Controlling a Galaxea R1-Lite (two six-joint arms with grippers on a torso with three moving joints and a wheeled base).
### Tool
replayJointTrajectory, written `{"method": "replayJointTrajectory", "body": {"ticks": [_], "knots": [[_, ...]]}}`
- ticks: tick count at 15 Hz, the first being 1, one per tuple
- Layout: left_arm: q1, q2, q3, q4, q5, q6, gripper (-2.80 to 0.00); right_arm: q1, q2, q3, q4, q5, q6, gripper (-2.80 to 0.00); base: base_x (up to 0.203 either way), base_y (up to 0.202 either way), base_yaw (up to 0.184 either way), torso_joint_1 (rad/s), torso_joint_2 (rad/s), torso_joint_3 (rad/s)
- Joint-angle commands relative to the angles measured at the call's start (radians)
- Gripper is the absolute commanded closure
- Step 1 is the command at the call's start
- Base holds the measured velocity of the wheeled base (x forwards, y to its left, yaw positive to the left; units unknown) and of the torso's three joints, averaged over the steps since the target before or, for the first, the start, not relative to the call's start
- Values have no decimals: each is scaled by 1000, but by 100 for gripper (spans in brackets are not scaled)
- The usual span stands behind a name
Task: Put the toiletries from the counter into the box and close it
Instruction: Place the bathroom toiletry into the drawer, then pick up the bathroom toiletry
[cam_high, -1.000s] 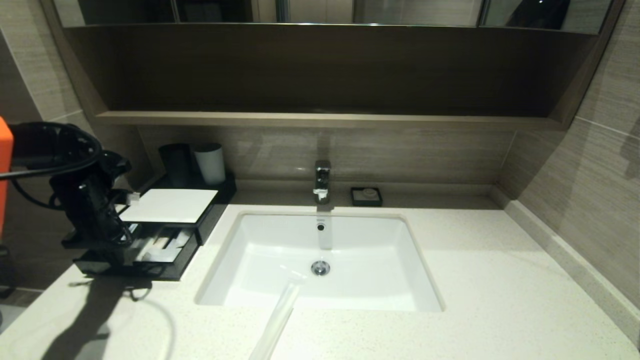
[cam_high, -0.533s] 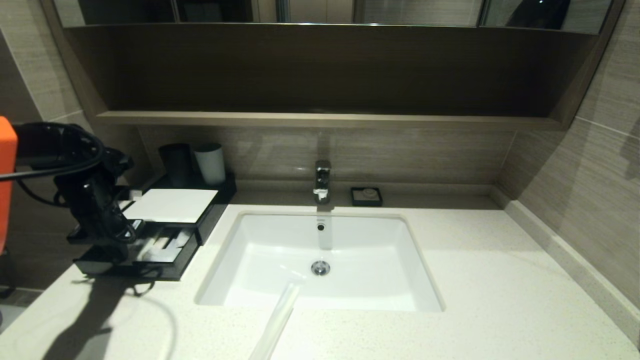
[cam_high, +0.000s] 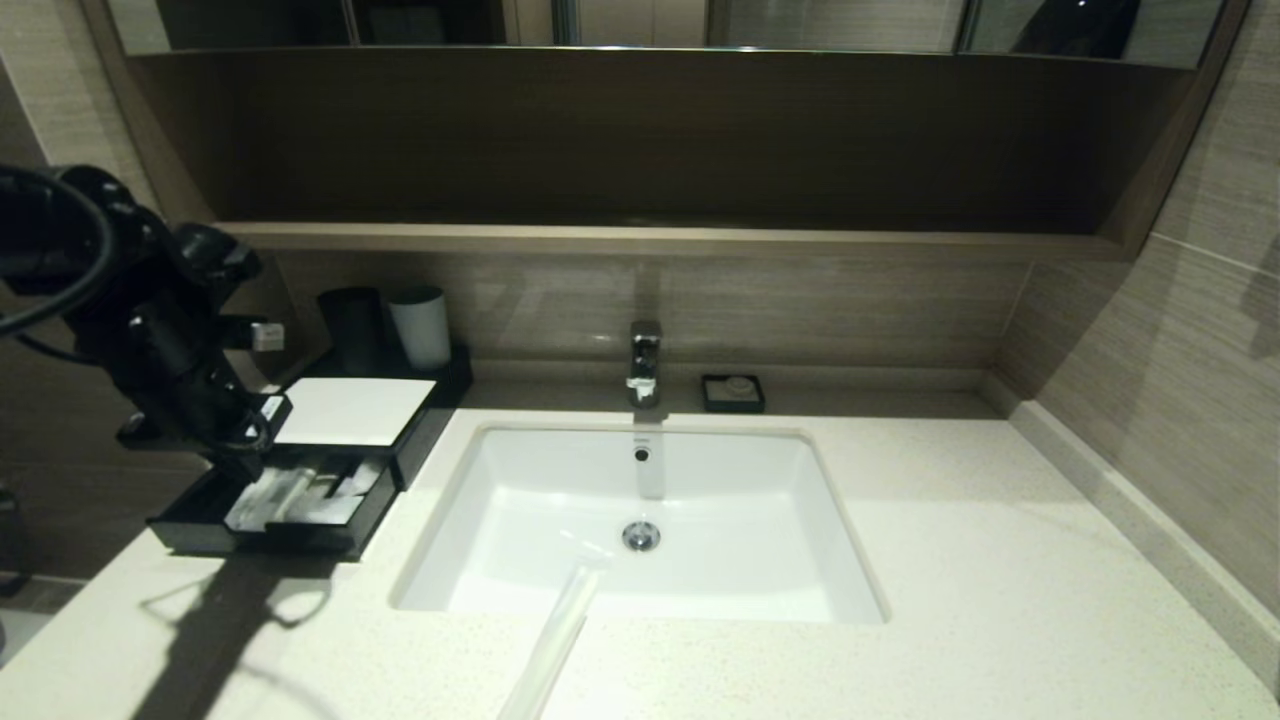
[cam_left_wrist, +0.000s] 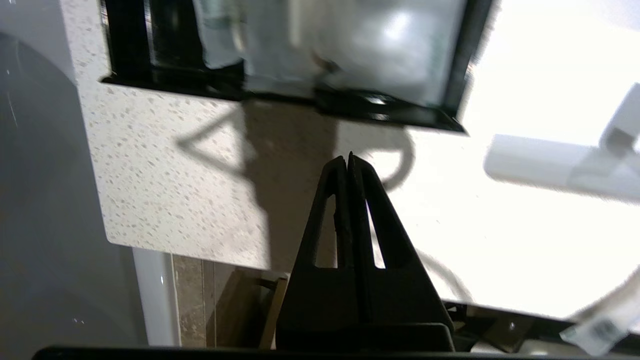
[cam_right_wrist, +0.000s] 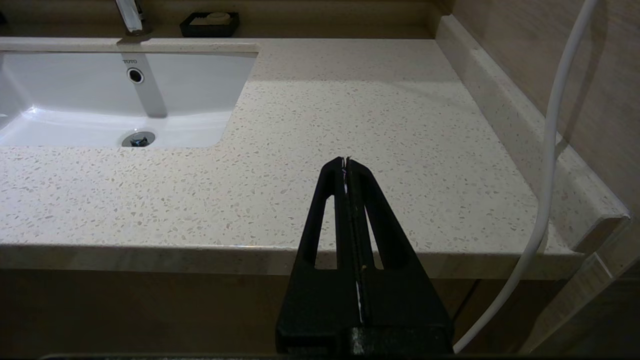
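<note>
The black box (cam_high: 352, 410) with a white top panel stands at the back left of the counter (cam_high: 950, 560). Its front drawer (cam_high: 270, 540) is pulled open. Long packets in clear wrap (cam_high: 300, 495) lie inside it; they also show blurred in the left wrist view (cam_left_wrist: 345, 45). My left gripper (cam_high: 240, 445) is shut and empty, raised above the drawer's left rear part. In the left wrist view its tips (cam_left_wrist: 347, 157) point at bare counter in front of the drawer. My right gripper (cam_right_wrist: 346, 160) is shut and empty, over the counter's front right edge.
A white sink (cam_high: 560, 480) with a faucet (cam_high: 645, 360) fills the counter's middle. A dark cup (cam_high: 350, 330) and a light cup (cam_high: 420, 325) stand behind the box. A small black soap dish (cam_high: 733, 392) sits right of the faucet. A pale streak (cam_high: 555, 640) crosses the near counter; I cannot tell what it is.
My left arm has lifted up and back out of the open drawer. The packets in the drawer's left part, hidden before by the gripper, now show.
</note>
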Motion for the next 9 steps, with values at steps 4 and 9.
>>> {"method": "replayJointTrajectory", "body": {"ticks": [4,9], "knots": [[-289,-295,251,12,0,-11,0,0,-2,2,0,0,0,0,0,0,0,0,0,0],[-587,-468,499,8,-3,-80,0,0,-2,2,0,0,0,0,0,0,0,0,0,0]]}}
